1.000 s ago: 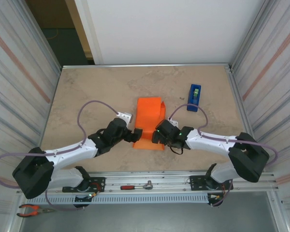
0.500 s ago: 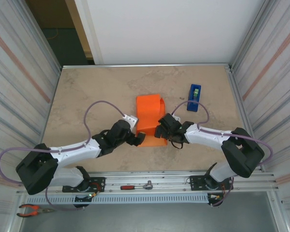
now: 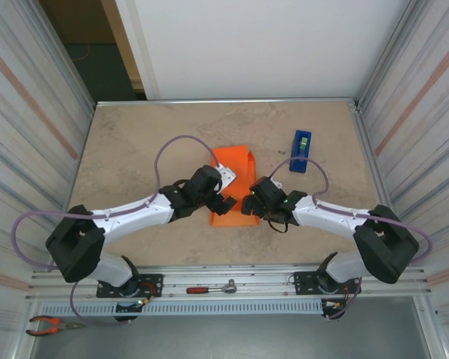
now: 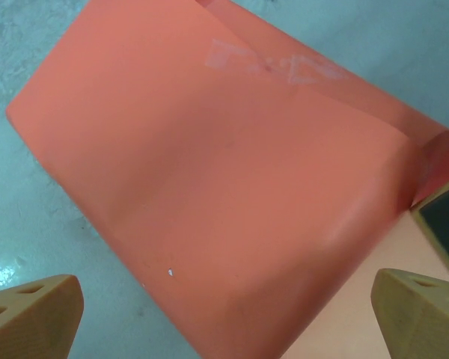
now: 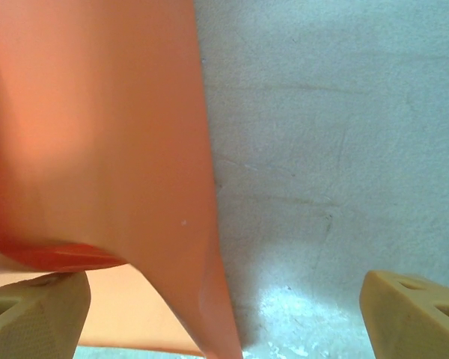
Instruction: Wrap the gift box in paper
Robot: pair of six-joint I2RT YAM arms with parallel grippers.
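We find the paper (image 3: 232, 183) folded at the middle of the counter (image 3: 135, 149), long axis 12 to 6 o'clock. Both pincers stand released, jaws wide, at its 6 o'clock end: the left pincer (image 3: 225, 203) over the 7 o'clock corner, the right pincer (image 3: 247, 206) beside the 5 o'clock edge.

Top view: sides of paper partly covered by left gripper (image 3: 226, 203) and right gripper (image 3: 248, 205). Wrist views: paper cut by frame edges; fingers (image 4: 34, 310) cropped at bottom corners. Dark object (image 4: 447, 224) at left-wrist frame edge, unidentifiable. Whatever under paper hidden.
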